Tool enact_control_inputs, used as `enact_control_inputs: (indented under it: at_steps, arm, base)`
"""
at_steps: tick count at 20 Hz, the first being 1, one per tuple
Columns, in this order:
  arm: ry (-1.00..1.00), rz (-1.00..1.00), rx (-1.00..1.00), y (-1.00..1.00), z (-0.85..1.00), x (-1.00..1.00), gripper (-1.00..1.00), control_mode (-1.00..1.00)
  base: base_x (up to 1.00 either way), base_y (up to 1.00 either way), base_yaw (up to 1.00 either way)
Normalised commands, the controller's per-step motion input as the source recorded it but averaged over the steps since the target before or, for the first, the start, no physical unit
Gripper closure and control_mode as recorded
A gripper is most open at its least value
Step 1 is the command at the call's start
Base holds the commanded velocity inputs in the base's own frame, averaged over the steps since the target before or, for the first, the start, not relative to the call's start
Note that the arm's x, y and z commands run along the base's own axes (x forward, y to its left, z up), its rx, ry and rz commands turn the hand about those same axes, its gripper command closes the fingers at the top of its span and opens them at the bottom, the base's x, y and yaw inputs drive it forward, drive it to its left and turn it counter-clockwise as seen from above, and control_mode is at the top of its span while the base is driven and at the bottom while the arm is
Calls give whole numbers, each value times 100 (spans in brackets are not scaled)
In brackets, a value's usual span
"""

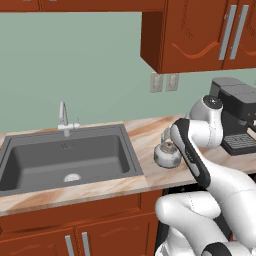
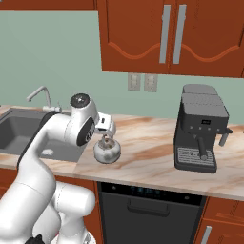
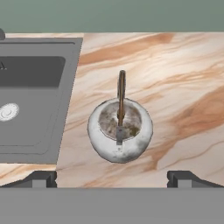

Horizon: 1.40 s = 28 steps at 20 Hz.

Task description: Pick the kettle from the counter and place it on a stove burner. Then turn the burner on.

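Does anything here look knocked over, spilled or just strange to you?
Nothing stands out. The kettle sits upright on the counter beside the sink, with no spill around it. The coffee machine stands square against the wall. The open gripper hovers above the kettle without touching it.

a pale green wall (image 1: 75, 65) is seen behind, with two outlets (image 2: 143, 82) set in it. red-brown upper cabinets (image 2: 167, 33) are hung above. a grey sink (image 1: 65, 160) with a faucet (image 1: 64, 117) is set left; a dishwasher (image 2: 147, 209) is fitted below.
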Motion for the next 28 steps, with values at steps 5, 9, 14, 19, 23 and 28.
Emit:
enact_control_inputs:
  at_steps: [5, 9, 14, 19, 23, 28]
  arm:
    - [1, 0, 0, 0, -17, 13, -100, -100]
    - [2, 0, 0, 0, -19, 12, -100, -100]
    - [0, 0, 0, 0, -14, 11, -100, -100]
    - [0, 0, 0, 0, -6, 15, -100, -100]
    - [0, 0, 0, 0, -5, 16, -100, -100]
    - [0, 0, 0, 0, -1, 12, -100, -100]
  base:
    - [0, 0, 0]
    - [0, 0, 0]
    - [0, 0, 0]
    - [0, 0, 0]
    - [0, 0, 0]
    - [0, 0, 0]
